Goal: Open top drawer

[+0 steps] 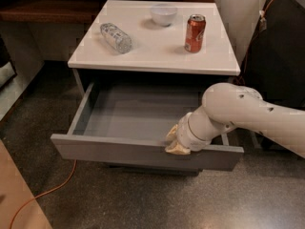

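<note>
The top drawer (133, 151) of the white-topped cabinet is pulled far out toward me. Its flat gray front faces the floor side and its gray inside shows, with nothing in it. My gripper (175, 141) sits at the top edge of the drawer front, right of its middle, at the end of my white arm (248, 113), which comes in from the right. The tan fingertips rest over the front's upper rim. The two lower drawers are mostly hidden under the open drawer.
On the white cabinet top (143, 51) lie a clear plastic bottle (116, 37) on its side, a white bowl (163, 14) and a red soda can (195, 33) standing upright. An orange cable (47, 190) runs across the dark floor at the lower left. Dark furniture stands at the right.
</note>
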`<state>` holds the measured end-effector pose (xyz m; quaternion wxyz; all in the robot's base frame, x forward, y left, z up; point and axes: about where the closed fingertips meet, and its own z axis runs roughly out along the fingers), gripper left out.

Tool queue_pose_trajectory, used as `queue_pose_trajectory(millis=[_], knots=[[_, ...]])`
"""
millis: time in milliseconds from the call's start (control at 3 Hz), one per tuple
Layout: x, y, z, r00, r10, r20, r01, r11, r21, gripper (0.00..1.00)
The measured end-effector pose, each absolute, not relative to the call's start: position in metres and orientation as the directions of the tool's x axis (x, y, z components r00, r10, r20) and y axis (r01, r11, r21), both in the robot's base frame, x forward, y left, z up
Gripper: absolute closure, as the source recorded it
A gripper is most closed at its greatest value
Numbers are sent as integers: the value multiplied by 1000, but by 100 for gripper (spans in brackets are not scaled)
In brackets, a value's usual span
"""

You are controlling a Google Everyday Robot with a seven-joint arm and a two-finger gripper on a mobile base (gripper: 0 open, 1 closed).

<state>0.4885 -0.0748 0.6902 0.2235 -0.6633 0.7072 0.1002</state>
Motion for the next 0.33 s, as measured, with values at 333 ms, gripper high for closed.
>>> queue_pose_trajectory(millis=[333], knots=[[488, -75, 690, -20, -893, -449, -983, 100, -155, 100]])
